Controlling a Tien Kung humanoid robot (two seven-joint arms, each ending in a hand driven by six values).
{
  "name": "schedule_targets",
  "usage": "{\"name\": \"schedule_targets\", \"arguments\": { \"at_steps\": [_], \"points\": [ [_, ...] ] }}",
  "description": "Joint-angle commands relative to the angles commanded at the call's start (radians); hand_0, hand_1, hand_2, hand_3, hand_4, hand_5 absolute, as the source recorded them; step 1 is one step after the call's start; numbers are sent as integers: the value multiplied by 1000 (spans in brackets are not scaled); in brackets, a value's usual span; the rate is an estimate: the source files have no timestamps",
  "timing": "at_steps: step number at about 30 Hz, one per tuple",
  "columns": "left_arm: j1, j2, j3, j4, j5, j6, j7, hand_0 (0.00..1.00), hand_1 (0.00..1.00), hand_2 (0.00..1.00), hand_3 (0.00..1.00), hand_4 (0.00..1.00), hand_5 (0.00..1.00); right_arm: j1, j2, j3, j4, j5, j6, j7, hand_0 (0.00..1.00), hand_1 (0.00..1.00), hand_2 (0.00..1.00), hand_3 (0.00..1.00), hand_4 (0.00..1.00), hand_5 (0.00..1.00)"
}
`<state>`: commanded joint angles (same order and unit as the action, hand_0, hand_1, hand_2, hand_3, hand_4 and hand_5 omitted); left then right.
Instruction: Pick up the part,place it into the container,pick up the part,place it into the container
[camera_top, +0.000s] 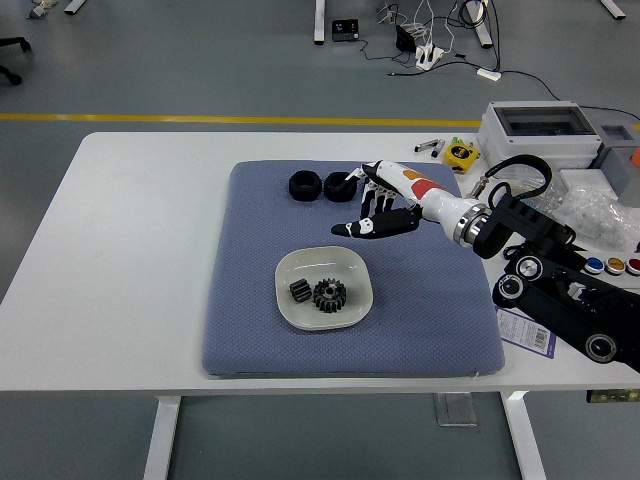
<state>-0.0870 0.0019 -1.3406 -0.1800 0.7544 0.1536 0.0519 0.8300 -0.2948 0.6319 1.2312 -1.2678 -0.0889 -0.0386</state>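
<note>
A white bowl (352, 272) sits on the blue mat (260, 330) and holds two black gears: a large toothed gear (328, 293) and a small one (298, 291). Two black nuts (304, 185) (339, 186) lie in a row at the mat's far edge. A third one is hidden behind my right hand (368, 207). That hand hovers above the mat just past the bowl, with its fingers spread and nothing in them. My left arm is out of view.
To the right of the mat stand a grey lidded box (537, 135), a yellow tape measure (461, 155), bags of small parts (590, 212) and a button panel (605, 270). The table's left part (140, 250) is bare white.
</note>
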Motion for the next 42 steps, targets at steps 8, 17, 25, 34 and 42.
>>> {"name": "schedule_targets", "arguments": {
  "at_steps": [8, 17, 25, 34, 42],
  "points": [
    [-9, -2, -4, 0, -1, 1, -5, 743, 676, 722, 625, 707, 800, -91, -44, 150, 116, 338, 15, 52, 768, 780, 818, 827, 998, 542],
    [-13, -2, -1, 0, -5, 2, -6, 742, 674, 722, 627, 707, 802, -205, -52, 274, 150, 715, 37, 40, 859, 824, 858, 866, 998, 605],
    [-10, -2, -7, 0, 13, 3, 0, 742, 673, 721, 627, 708, 805, -365, 2, 410, 193, 1053, 74, 14, 892, 839, 867, 877, 998, 624],
    [-10, -2, -10, 0, 36, -3, 2, 741, 674, 721, 628, 707, 806, -539, 79, 573, 250, 1151, 67, 14, 905, 841, 869, 877, 998, 633],
    [-7, -2, -6, 0, 60, -5, 15, 741, 673, 723, 631, 708, 815, -620, 91, 619, 260, 1040, 84, 30, 918, 844, 869, 868, 998, 675]
  ]
}}
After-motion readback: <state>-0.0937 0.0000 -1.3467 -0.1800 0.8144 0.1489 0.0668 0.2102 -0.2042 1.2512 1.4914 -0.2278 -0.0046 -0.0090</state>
